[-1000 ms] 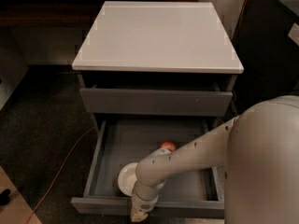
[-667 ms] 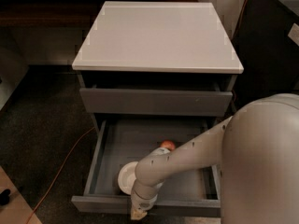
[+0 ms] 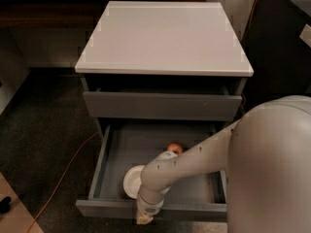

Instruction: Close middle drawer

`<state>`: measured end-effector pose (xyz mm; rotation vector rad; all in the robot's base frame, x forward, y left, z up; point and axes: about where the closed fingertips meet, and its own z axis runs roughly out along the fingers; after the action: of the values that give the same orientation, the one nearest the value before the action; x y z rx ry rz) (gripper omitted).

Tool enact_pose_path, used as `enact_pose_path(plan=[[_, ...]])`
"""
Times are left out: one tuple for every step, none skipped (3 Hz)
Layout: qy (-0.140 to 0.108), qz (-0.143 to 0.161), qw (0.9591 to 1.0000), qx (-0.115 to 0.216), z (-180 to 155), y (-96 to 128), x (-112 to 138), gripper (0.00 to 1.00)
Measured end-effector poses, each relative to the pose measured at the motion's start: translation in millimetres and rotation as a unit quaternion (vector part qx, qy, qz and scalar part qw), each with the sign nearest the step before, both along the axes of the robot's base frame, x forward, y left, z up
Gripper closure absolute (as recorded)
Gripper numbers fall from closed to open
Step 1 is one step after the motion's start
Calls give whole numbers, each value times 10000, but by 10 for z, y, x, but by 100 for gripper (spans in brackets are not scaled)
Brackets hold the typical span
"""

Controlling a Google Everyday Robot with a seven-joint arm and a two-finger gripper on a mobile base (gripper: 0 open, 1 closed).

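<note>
The middle drawer (image 3: 112, 209) of the small cabinet stands pulled far out. Its grey floor holds a white bowl (image 3: 130, 181) and a small red apple (image 3: 175, 148), both partly hidden by my arm. My white arm reaches from the right across the drawer and down over its front panel. The gripper (image 3: 144, 219) hangs just in front of the front panel's top edge, at the bottom of the view.
The cabinet has a white top (image 3: 163, 38) and a slightly open upper drawer (image 3: 160, 106) above. An orange cable (image 3: 63, 178) runs over the dark floor at the left. A black object (image 3: 4, 204) lies at the bottom left.
The arm and the drawer look almost the same; the drawer seems pushed in very slightly.
</note>
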<state>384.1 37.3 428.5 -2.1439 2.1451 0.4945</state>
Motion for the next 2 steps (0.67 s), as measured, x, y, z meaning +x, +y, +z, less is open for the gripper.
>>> enact_pose_path(plan=[[0, 0, 10000, 0, 16, 0, 1, 100], [-258, -102, 9996, -94, 33, -49, 197, 100]])
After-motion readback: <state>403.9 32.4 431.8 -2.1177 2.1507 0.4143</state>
